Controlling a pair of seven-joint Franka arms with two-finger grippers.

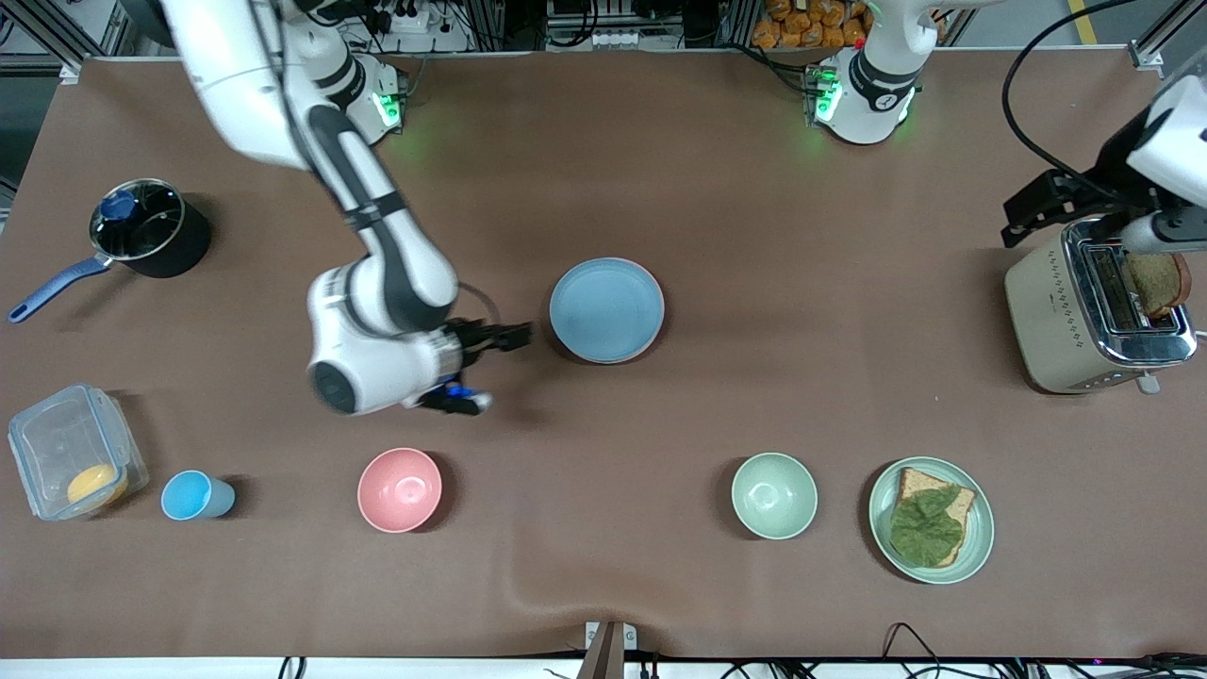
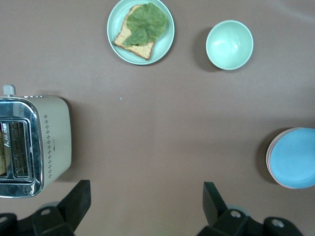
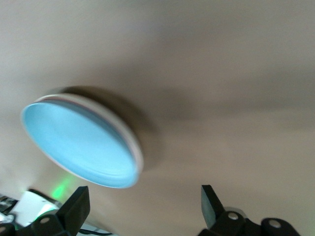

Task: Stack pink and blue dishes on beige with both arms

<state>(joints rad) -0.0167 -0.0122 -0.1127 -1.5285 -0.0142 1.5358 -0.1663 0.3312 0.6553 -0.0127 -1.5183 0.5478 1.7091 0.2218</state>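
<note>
Front view: blue plate (image 1: 606, 309) sits mid-table on top of the stack, with a thin pink and beige rim showing under its edge nearest the camera. Stacking looks done. Right gripper (image 1: 514, 334) is just beside the stack toward the right arm's end, low, fingers spread, holding nothing. Left gripper (image 1: 1037, 209) is over the toaster (image 1: 1094, 311) at the left arm's end; that arm waits. Best move, I'd say: pull the right gripper straight off, without clipping the rim, so the stack stays centred.

Containers: pot (image 1: 151, 228) with a blue-knobbed lid, clear box (image 1: 74, 451) with something yellow inside, blue cup (image 1: 193, 496), pink bowl (image 1: 400, 489) and green bowl (image 1: 774, 495) both empty, green plate (image 1: 932, 520) with toast and a leaf.

Left wrist view: fingers (image 2: 76, 199) wide apart, empty. Stack at the edge, pink plate (image 2: 269, 158) rim visible under the blue. Bread sits in the toaster slot.

Right wrist view: fingers (image 3: 76, 206) spread, nothing between; blue plate close ahead, beige plate (image 3: 139, 152) edge beneath.
</note>
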